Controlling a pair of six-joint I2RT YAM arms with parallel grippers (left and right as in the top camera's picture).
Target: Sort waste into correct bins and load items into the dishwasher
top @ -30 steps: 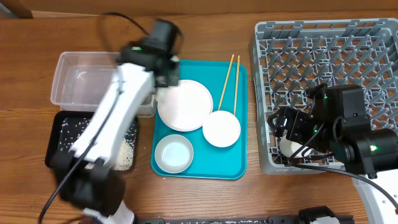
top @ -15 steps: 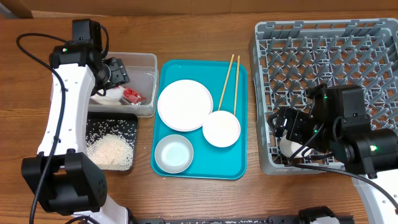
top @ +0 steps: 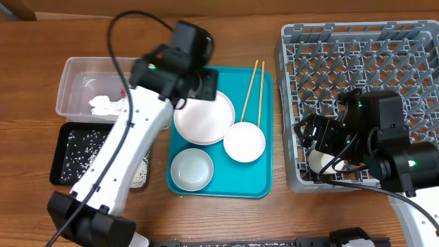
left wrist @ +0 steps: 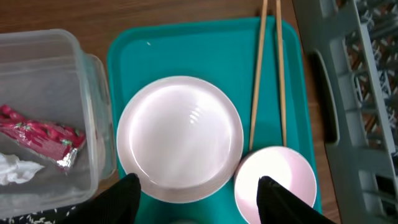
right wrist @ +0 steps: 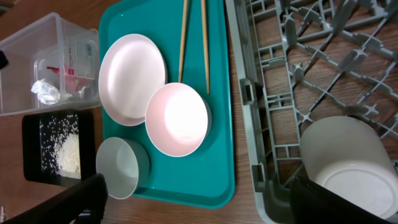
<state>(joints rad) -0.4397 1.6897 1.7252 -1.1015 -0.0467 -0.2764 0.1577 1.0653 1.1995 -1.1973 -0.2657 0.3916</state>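
Observation:
My left gripper [left wrist: 199, 194] hangs open and empty over the near rim of the white plate [left wrist: 180, 138] on the teal tray [top: 219, 185]. Beside the plate sit a white bowl [left wrist: 277, 180], a greyish bowl [top: 191, 169] and the chopsticks [left wrist: 267, 68]. The red wrapper [left wrist: 43, 134] and a paper scrap [left wrist: 15, 171] lie in the clear tub [top: 75, 75]. Rice [right wrist: 67, 152] covers the black tray [top: 68, 154]. My right gripper [right wrist: 202, 200] is open above the front left corner of the grey dish rack [top: 370, 55], where a white cup [right wrist: 348, 162] lies.
The teal tray lies between the two bins on the left and the dish rack on the right. A strip of bare wooden table [top: 274, 137] separates the tray from the rack's wall. My left arm [top: 130, 144] crosses over the black tray.
The left gripper opened over the clear tub, the red wrapper now lies there, and the arm has swung back right over the plate. The right arm has barely moved.

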